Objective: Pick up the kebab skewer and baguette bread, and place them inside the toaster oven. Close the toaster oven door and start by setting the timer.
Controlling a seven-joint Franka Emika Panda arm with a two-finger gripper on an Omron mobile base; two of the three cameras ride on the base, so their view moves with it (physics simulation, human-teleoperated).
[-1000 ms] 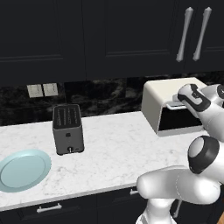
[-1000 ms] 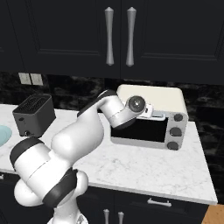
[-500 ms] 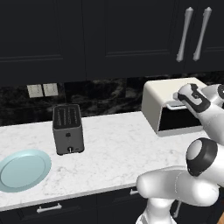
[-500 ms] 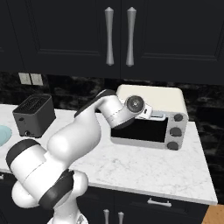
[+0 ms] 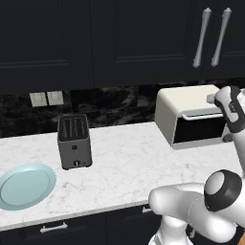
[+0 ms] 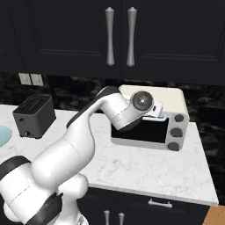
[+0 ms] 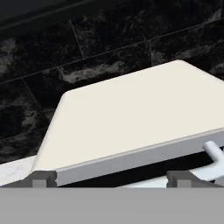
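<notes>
On the counter's right end sits the oven [image 6: 151,121], cream-topped, and my gripper [image 7: 109,178] hovers at the upper front edge by the door [image 5: 198,130] and its pale handle [image 7: 214,154]. Its jaws stand apart, holding nothing. I judge the door stiff and hinged, best hooked by that bar.

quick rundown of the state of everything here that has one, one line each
toaster oven: upright at the right end of the counter
toaster oven door: looks shut, dark glass upright
pincer: at the oven's top front edge, fingertips apart, holding nothing
slot toaster: upright, slots empty
plate: flat on the counter, empty
upper cabinet doors: closed
</notes>
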